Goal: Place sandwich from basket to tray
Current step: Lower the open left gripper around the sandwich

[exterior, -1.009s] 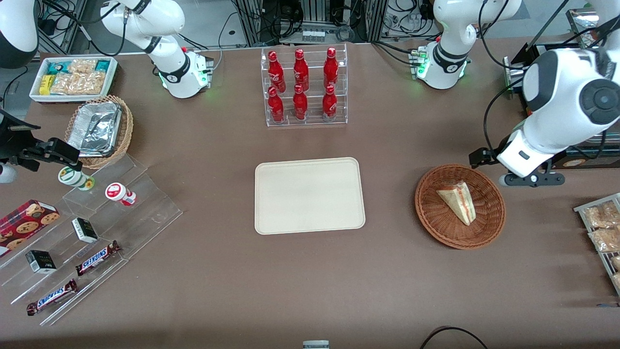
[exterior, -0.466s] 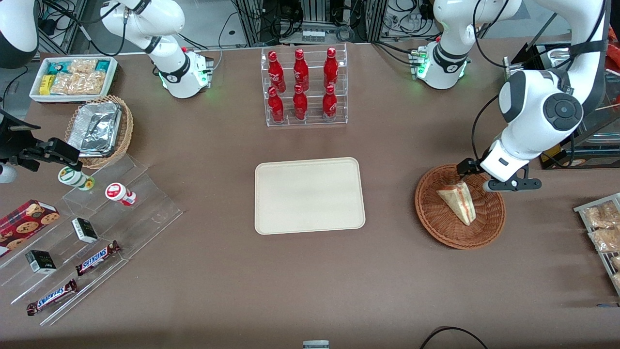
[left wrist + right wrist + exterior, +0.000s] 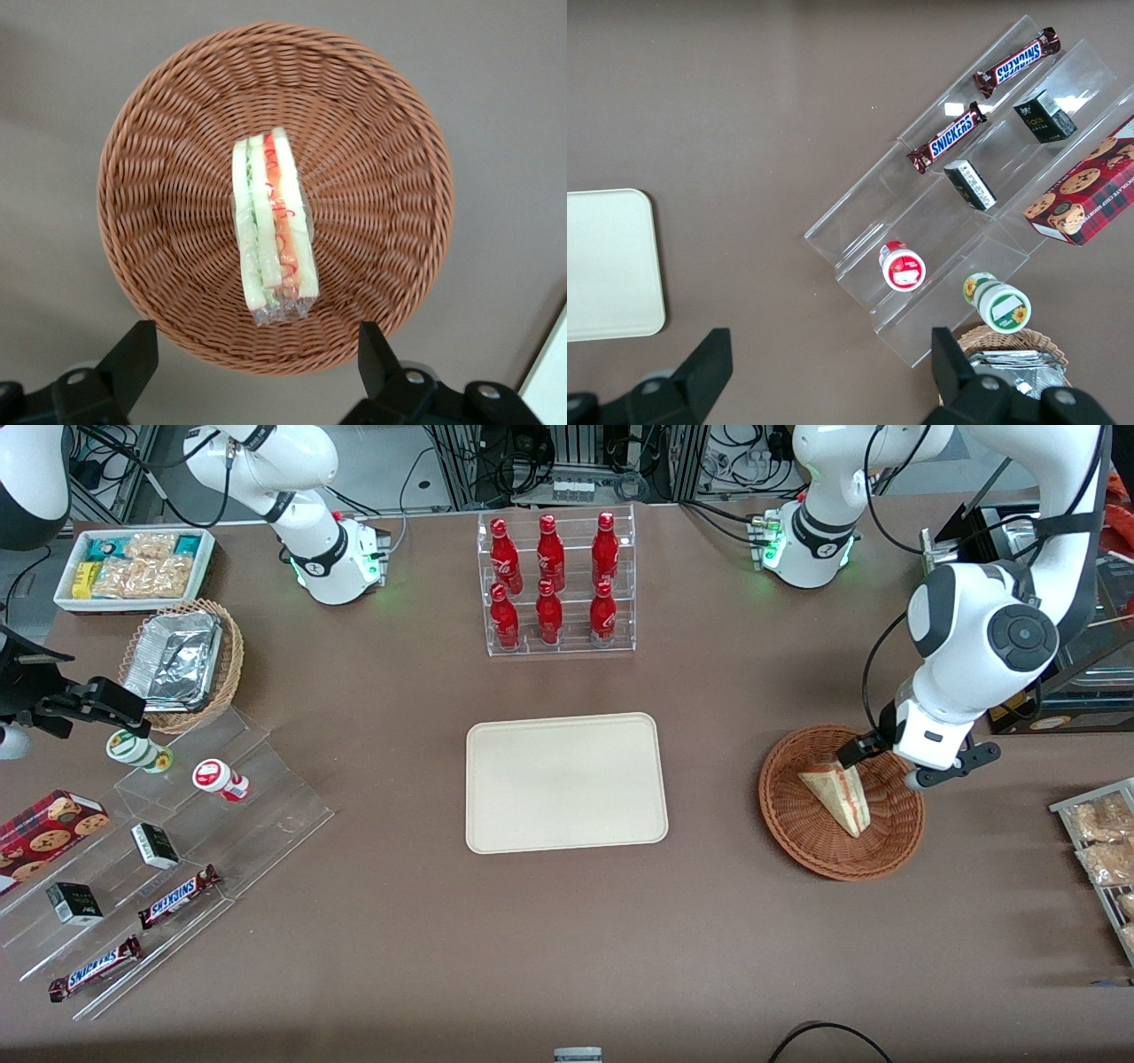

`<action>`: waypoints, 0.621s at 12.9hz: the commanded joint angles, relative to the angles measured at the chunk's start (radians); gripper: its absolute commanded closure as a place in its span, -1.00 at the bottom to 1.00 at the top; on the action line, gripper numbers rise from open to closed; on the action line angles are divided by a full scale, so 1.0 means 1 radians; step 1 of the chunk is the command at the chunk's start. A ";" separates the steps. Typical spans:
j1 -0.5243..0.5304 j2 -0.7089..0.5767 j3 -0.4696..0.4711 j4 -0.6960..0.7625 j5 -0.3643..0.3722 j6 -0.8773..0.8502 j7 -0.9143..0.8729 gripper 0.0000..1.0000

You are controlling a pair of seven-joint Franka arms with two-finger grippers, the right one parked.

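Observation:
The sandwich (image 3: pixel 837 793), a clear-wrapped white-bread wedge with red and pale layers, lies in the round reddish-brown wicker basket (image 3: pixel 784 819). My left gripper (image 3: pixel 886 766) hangs open above the basket's edge that is farther from the front camera, apart from the sandwich. In the left wrist view the sandwich (image 3: pixel 272 221) lies on edge at the middle of the basket (image 3: pixel 168 133). The gripper (image 3: pixel 255 354) stands over the rim with nothing between its two black fingers (image 3: pixel 133 354). The cream tray (image 3: pixel 565 782) lies flat and bare at the table's middle, also in the right wrist view as the tray (image 3: pixel 607 266).
A clear rack of red bottles (image 3: pixel 554 584) stands farther from the front camera than the tray. A wire rack of snack packets (image 3: pixel 1103 841) sits at the working arm's end. Stepped acrylic shelves (image 3: pixel 177 850), a foil-tray basket (image 3: pixel 182 664) and a white snack bin (image 3: pixel 133 567) lie toward the parked arm's end.
The left arm has swung in from the table's end and come down over the basket, its wrist turning. The sandwich, basket and tray have not moved.

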 commanded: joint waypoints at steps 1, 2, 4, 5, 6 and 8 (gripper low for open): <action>-0.010 0.015 0.001 -0.005 -0.006 0.035 -0.128 -1.00; -0.010 0.019 0.001 -0.005 -0.006 0.037 -0.145 -1.00; -0.008 0.025 0.003 -0.005 -0.065 0.037 -0.160 -1.00; -0.010 0.038 0.003 -0.005 -0.072 0.040 -0.170 -1.00; -0.010 0.045 0.003 -0.005 -0.072 0.049 -0.183 -1.00; -0.011 0.067 0.001 -0.005 -0.070 0.061 -0.184 -1.00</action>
